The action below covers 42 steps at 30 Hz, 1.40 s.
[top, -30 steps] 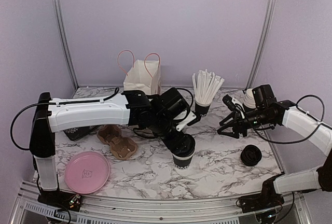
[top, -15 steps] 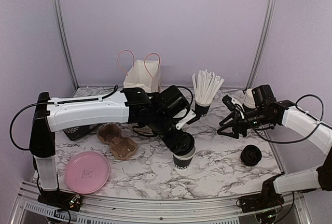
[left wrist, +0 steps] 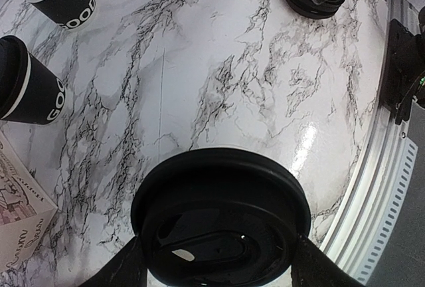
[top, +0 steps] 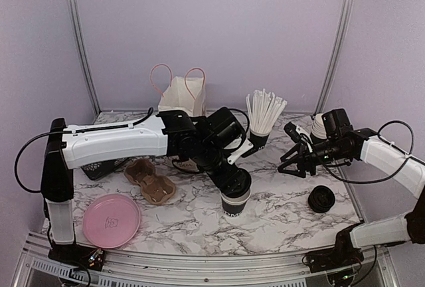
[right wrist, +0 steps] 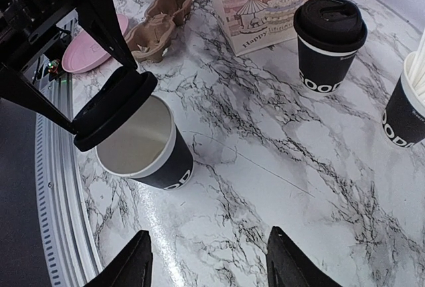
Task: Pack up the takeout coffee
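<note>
Right wrist view shows my left claw [right wrist: 101,103] clamped on the round black plastic lid [right wrist: 126,95], nudged a shade since a second ago yet still tilted above the open black paper cup [right wrist: 163,167] mid marble table [right wrist: 279,161], so capping is unfinished, with my right claw [right wrist: 207,232] spread empty.

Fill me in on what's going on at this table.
The left end effector grips a black lid and holds it tilted over the mouth of an open black cup near the table's front edge. The lid is not seated yet. The right end effector hovers open off to the side, holding nothing.
</note>
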{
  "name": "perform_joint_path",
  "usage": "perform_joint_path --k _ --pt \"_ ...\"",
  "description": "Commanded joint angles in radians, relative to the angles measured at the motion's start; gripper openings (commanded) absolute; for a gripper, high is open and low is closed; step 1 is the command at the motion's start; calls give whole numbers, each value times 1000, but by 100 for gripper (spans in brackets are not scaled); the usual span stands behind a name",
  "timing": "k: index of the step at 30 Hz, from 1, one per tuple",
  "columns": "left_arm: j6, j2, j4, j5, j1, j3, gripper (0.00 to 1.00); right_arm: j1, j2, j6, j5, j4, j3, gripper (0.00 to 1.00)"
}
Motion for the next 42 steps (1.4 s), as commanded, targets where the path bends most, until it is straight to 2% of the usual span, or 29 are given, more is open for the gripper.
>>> perform_joint_path --k 1,30,42 --pt "10 37 -32 17 -6 29 69 3 -2 -17 -1 0 -1 57" --pt "-21 -65 -87 -18 -10 -14 67 11 29 -28 -3 -3 1 57" --pt "-13 -21 -87 -18 -11 -22 67 10 26 -30 -2 -6 1 57"
